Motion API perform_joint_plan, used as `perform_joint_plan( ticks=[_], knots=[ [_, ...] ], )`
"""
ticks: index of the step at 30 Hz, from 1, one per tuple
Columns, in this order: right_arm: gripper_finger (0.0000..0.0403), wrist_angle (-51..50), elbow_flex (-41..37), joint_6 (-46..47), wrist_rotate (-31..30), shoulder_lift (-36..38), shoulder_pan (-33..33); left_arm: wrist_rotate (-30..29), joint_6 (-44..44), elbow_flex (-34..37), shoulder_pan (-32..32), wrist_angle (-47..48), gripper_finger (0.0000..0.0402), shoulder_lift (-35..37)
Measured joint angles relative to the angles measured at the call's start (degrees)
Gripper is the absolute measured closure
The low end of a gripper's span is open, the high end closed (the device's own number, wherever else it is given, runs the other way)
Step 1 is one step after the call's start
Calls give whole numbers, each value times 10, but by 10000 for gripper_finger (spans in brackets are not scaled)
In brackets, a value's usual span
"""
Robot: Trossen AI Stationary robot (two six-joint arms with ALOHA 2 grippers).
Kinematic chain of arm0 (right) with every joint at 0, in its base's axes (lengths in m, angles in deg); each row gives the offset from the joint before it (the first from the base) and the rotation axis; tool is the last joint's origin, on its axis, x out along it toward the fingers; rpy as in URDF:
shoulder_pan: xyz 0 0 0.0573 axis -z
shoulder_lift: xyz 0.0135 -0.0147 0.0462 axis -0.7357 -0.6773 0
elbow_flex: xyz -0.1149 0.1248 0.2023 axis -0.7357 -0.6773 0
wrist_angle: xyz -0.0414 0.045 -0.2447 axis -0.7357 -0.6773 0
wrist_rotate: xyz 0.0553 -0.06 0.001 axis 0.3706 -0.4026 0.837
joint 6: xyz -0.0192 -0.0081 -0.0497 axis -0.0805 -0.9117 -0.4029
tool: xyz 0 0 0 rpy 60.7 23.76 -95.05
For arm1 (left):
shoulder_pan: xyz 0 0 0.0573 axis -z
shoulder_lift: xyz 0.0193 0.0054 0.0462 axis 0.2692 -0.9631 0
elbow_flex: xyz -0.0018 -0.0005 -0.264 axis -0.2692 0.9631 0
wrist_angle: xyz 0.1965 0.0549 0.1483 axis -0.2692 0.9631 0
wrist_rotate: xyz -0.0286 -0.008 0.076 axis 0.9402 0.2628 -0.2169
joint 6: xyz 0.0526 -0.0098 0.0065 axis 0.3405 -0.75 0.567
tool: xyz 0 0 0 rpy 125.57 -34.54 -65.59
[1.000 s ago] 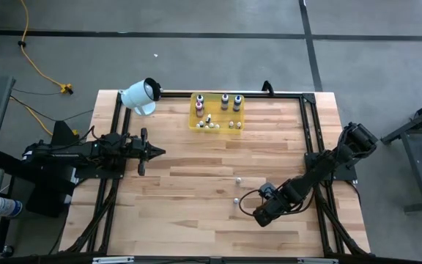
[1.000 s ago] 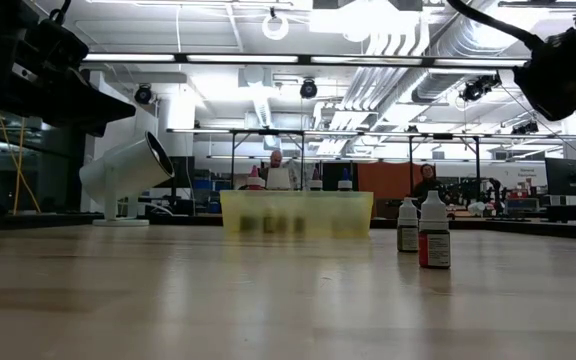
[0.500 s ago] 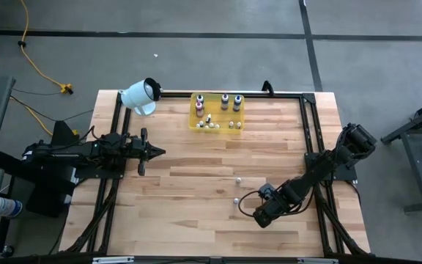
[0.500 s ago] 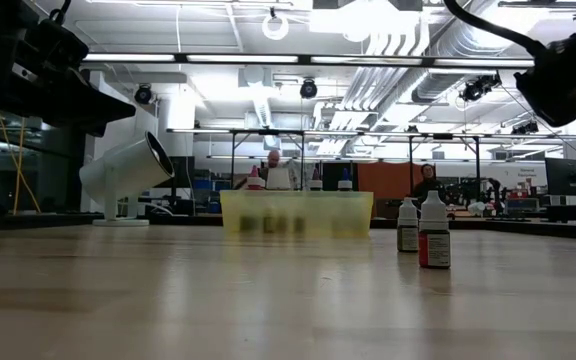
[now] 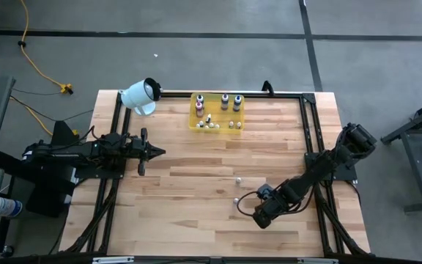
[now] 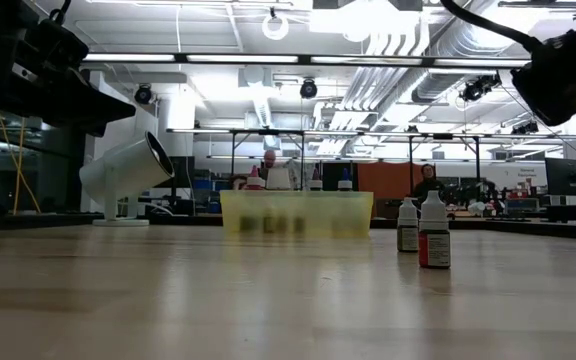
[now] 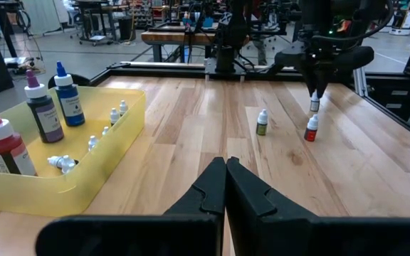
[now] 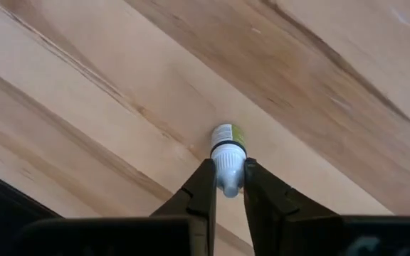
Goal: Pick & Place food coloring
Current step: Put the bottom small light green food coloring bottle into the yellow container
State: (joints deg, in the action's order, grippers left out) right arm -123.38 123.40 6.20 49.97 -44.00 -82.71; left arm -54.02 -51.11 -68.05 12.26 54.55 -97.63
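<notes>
Since a second ago your right gripper (image 8: 226, 186) has closed on a small dropper bottle (image 8: 227, 158) near the table's (image 5: 196, 183) right front, two more bottles (image 7: 262, 122) standing beside it, while the yellow tray (image 7: 130, 124) at the far edge holds the rest and your left gripper (image 7: 225, 186) waits shut.

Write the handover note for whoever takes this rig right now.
Left tool: shut, empty, parked over the table's left side.
Right tool: shut on the cap of the gripped dropper bottle, which appears to stand on the wood at the table's right side.
Loose mid-table: green-labelled bottle and red-labelled bottle.
Done: yellow tray at the back holds four taller bottles and several small droppers.
Left to do: carry the gripped bottle to the tray, then the two loose ones.
</notes>
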Motion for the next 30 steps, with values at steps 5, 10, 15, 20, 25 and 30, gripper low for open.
perform_joint_plan(
  ticks=[5,10,15,20,25,30],
  knots=[
    [352,-10,18,-34,-1,0,20,0,0,0,0,0,401,0],
    [360,-69,60,-94,-17,13,54,0,0,0,0,0,401,0],
    [356,-167,120,-160,-72,47,101,0,0,0,0,0,401,0],
    [357,-247,193,-259,-140,84,173,0,0,0,0,0,401,0],
    [357,-312,276,-394,-200,91,278,0,0,0,0,0,401,0],
    [350,-318,332,-531,-216,81,387,0,0,0,0,0,401,0]
  ],
)
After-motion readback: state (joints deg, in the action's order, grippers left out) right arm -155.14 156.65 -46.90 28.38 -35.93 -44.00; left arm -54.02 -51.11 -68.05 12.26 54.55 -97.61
